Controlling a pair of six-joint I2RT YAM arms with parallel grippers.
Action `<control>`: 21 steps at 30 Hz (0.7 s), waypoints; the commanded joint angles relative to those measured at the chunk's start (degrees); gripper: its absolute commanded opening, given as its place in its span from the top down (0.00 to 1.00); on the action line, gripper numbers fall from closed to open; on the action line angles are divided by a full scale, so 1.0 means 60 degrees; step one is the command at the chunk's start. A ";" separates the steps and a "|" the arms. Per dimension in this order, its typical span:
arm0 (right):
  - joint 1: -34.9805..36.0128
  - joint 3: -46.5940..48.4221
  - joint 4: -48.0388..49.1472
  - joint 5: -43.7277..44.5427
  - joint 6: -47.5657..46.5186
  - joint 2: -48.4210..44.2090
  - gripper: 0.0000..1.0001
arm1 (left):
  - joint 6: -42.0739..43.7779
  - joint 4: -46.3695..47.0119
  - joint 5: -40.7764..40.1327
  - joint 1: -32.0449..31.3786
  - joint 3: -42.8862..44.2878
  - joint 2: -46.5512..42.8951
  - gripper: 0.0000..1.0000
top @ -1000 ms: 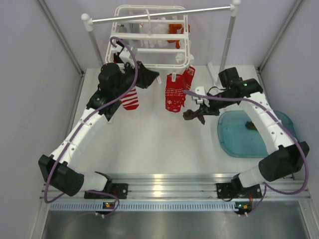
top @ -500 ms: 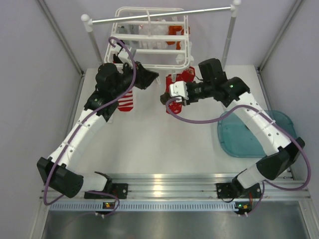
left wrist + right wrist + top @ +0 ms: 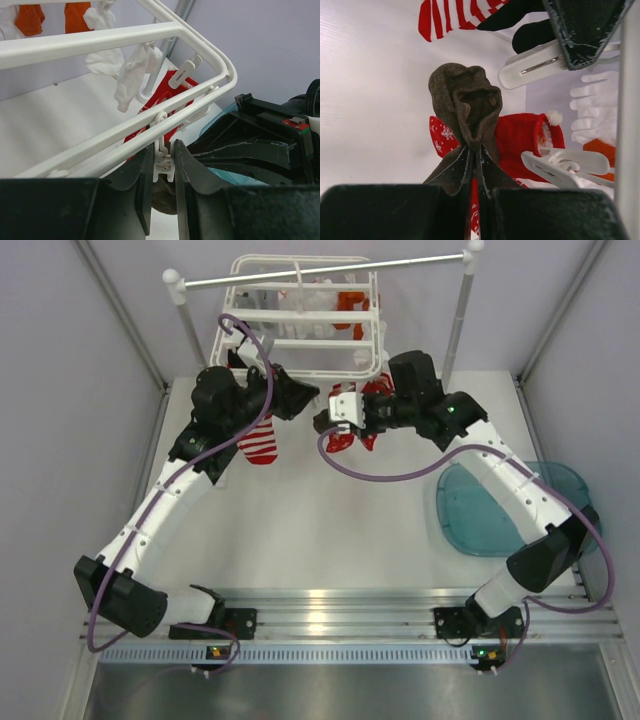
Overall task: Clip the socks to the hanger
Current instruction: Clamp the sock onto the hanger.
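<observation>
**Overhead and wrist views.** We show the brown-grey sock (image 3: 466, 102) pinched at one end between the closed fingers of the right gripper (image 3: 473, 150). The sock's long axis runs straight out from the fingertips. Its free end is folded into a rounded bunch and points toward a white clip (image 3: 534, 66) that lies near it. We cannot tell whether the two touch.

The left gripper (image 3: 164, 150) is clamped on that clip, which dangles from the near bar of the hanger (image 3: 300, 340). The hanger hangs at the grey rail (image 3: 330, 268) on the far side of the table, with its long side running left to right in the overhead view. Both grippers meet just below its near edge.

The red snowflake socks (image 3: 520, 137) hang at the hanger's near right corner, directly behind the brown-grey sock. A striped sock (image 3: 262, 443) hangs beneath the left arm.

From above, the right wrist covers nearly all of the brown-grey sock, leaving only a dark scrap visible. The left fingers hide the clip, and the right arm cuts off much of the red socks. In the left wrist view the sock is a dark blur under the clip, cropped by the fingers. We cannot make out whether the clip's mouth is parted. The right arm overlaps the blue tray (image 3: 495, 515), and what lies in it is not legible.
</observation>
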 commanded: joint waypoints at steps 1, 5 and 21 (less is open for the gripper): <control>0.0246 0.0667 0.0588 -0.0111 0.0209 0.0095 1.00 | 0.0003 0.0175 0.0323 0.0021 -0.0020 -0.0100 1.00; 0.0290 0.0740 0.0661 -0.0170 0.0238 0.0139 1.00 | -0.0027 0.0204 0.0381 0.0021 -0.0020 -0.0056 1.00; 0.0333 0.0770 0.0646 -0.0536 0.0326 -0.0007 1.00 | 0.0076 0.0336 0.0352 0.0021 -0.0093 -0.0056 1.00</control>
